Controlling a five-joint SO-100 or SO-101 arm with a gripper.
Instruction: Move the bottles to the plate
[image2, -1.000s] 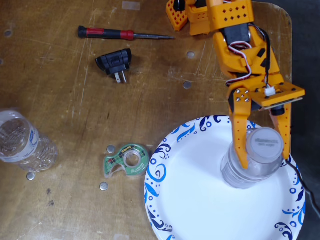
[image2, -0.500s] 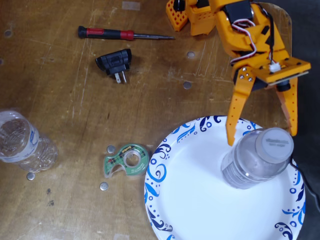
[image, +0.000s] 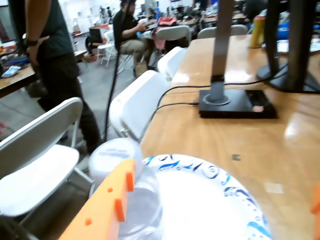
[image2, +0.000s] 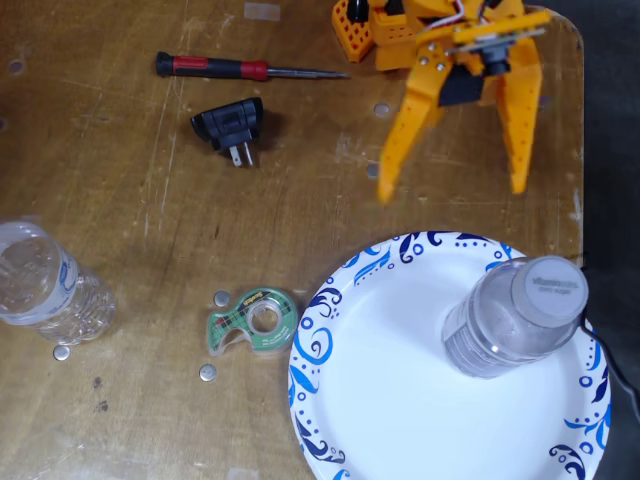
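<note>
Fixed view shows you the end effector (image2: 450, 189) open and empty above the plate (image2: 380, 400), where one bottle (image2: 512, 318) stands. The second bottle (image2: 45, 285) stands upright far left on the surface.

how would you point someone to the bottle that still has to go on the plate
In the fixed view, start at the big white plate with the blue-patterned rim at lower right, go left past the green tape dispenser, and stop at the table's left edge. The clear crinkly bottle stands there on bare wood, unlike the capped bottle already on the plate.
</note>
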